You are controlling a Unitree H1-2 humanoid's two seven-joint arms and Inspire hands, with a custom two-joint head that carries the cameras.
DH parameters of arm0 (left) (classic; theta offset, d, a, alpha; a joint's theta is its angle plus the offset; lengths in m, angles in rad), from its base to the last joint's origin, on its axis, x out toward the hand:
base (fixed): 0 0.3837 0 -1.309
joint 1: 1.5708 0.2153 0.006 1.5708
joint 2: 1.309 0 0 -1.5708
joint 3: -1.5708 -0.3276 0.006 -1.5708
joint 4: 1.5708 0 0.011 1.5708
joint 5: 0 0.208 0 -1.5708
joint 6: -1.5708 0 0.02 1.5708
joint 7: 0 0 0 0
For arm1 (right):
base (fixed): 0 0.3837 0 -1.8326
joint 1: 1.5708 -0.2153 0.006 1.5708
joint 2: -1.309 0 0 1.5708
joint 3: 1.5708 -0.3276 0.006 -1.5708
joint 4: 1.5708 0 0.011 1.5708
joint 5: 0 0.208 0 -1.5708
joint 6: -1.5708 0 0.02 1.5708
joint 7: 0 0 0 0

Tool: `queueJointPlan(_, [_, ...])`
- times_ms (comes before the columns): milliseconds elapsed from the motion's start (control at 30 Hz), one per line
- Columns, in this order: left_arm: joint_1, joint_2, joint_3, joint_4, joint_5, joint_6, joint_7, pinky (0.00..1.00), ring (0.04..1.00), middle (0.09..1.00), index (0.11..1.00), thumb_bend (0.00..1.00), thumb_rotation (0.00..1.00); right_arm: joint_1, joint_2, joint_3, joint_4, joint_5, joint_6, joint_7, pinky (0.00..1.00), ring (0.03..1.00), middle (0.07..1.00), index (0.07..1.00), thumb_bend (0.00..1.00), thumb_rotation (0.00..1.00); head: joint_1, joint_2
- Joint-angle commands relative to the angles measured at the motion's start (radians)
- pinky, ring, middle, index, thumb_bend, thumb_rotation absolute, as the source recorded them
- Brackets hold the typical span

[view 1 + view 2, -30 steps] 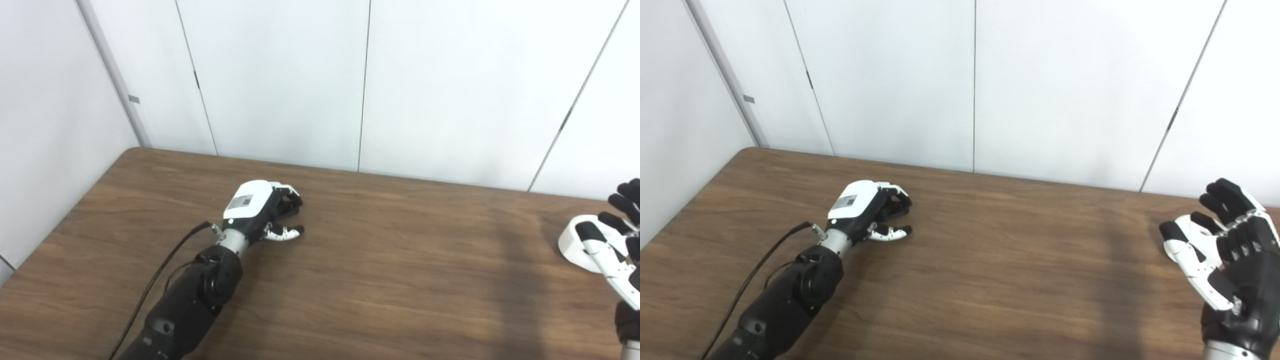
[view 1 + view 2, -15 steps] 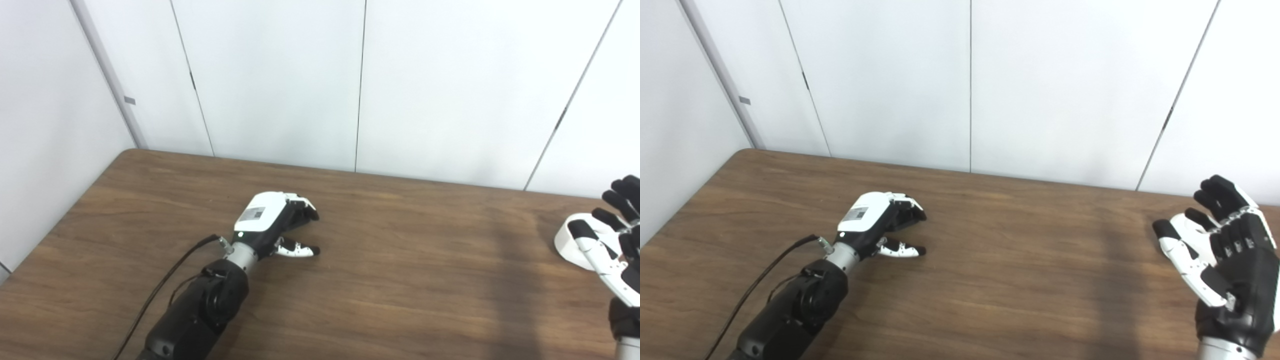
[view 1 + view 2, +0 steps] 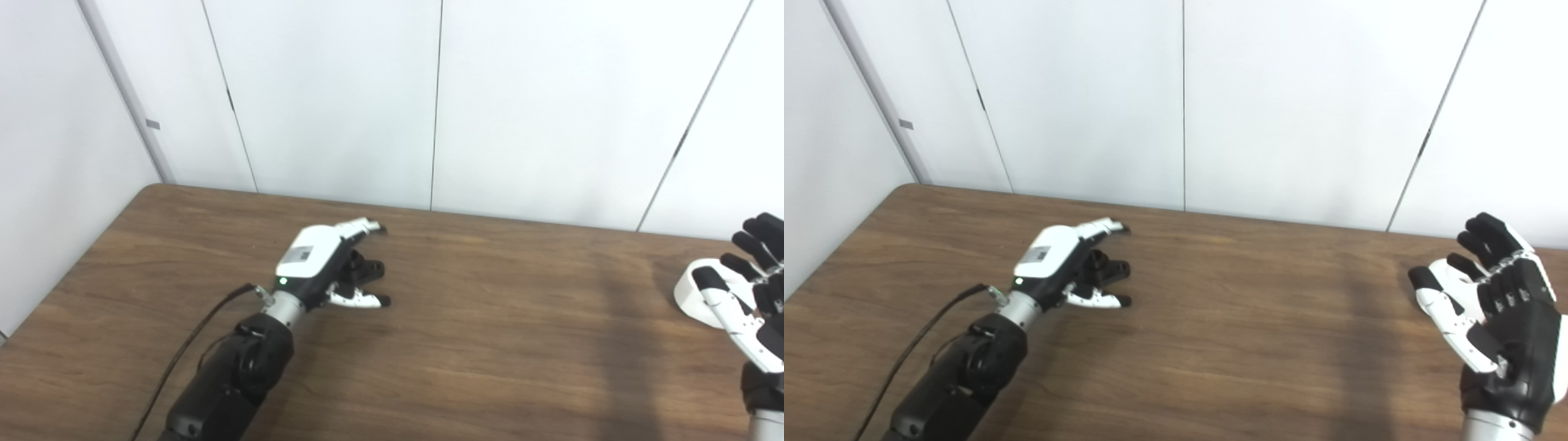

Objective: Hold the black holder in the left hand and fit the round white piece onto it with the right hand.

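Note:
My left hand (image 3: 327, 266) lies low over the brown table (image 3: 490, 343), left of the middle. The fingers are stretched out and the thumb points right. The black holder sits between the fingers and the thumb. The round white piece (image 3: 691, 293) lies on the table at the far right. My right hand (image 3: 1494, 306) is open with its fingers spread, palm turned left, just in front of the white piece and partly hiding it.
White wall panels (image 3: 429, 104) rise directly behind the table's far edge. A black cable (image 3: 184, 355) runs along my left forearm. Bare wood lies between the two hands.
The camera has drifted a little. My left hand has stretched its fingers out and loosened from its curled pose. My right hand has stayed by the white piece.

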Motion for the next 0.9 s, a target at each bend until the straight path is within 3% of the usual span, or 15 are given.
queueJointPlan(0, [-0.037, 0.028, 0.028, -0.023, 0.011, -0.021, 0.044, 0.82, 0.87, 0.907, 0.895, 1.0, 0.38, -0.024, -0.009, 0.003, -0.014, -0.003, -0.045, 0.008, 0.71, 0.782, 0.787, 0.754, 0.52, 0.21, 0.002, 0.002])
queueJointPlan(200, [-0.054, 0.051, 0.054, -0.012, 0.016, 0.062, -0.018, 0.87, 0.929, 0.948, 0.96, 1.0, 0.35, -0.022, -0.008, 0.004, -0.007, -0.002, -0.052, 0.007, 0.7, 0.783, 0.789, 0.759, 0.51, 0.19, 0.003, 0.004])
queueJointPlan(400, [-0.065, 0.076, 0.069, 0.01, 0.001, 0.082, -0.041, 0.89, 0.945, 0.962, 0.986, 1.0, 0.38, -0.019, -0.004, 0.007, -0.005, -0.003, -0.047, 0.007, 0.7, 0.782, 0.786, 0.754, 0.52, 0.2, 0.002, 0.005])
queueJointPlan(667, [-0.082, 0.141, 0.044, 0.029, 0.031, 0.153, -0.152, 0.93, 0.983, 0.964, 0.907, 1.0, 0.39, -0.02, 0.0, 0.008, -0.001, 0.005, -0.059, 0.006, 0.71, 0.781, 0.786, 0.752, 0.52, 0.2, 0.001, 0.008])
queueJointPlan(867, [-0.092, 0.184, -0.026, 0.068, 0.11, 0.171, -0.201, 0.98, 0.999, 0.972, 0.856, 1.0, 0.48, -0.016, 0.006, 0.012, -0.016, -0.001, -0.046, 0.004, 0.7, 0.781, 0.787, 0.755, 0.52, 0.2, -0.005, 0.015])
